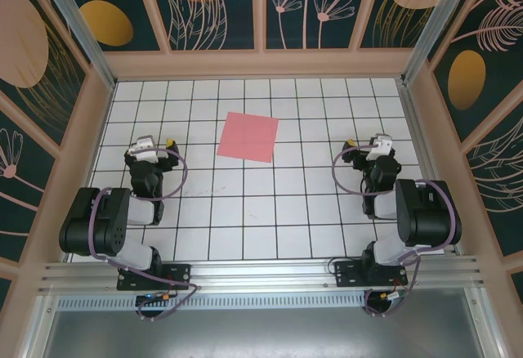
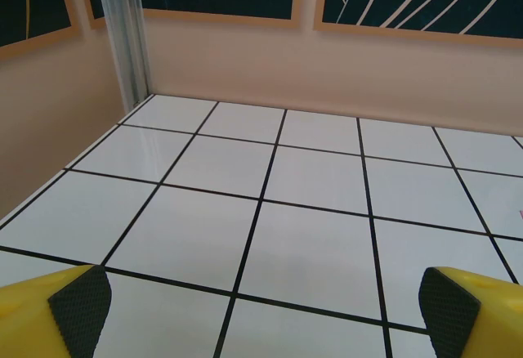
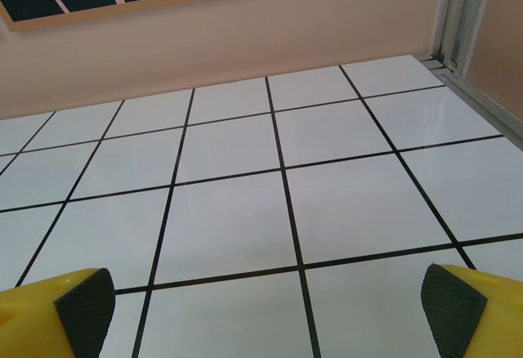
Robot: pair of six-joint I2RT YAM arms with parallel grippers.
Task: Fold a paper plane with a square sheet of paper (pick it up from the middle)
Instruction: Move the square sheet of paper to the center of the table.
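Left tool, right tool agape and empty, pads half cropped (square sheet of paper untouched)

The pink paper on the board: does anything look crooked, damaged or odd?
Only slightly askew: the square sheet of paper lies flat, turned a little off the grid lines of the board. No tear or fold shows.

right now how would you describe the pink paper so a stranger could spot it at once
Start at the white gridded board. Between the left gripper and the right gripper, slightly toward the far wall, lies the square sheet of paper. It is the one flat pink-red patch on the white tiles, turned slightly askew to the grid lines.
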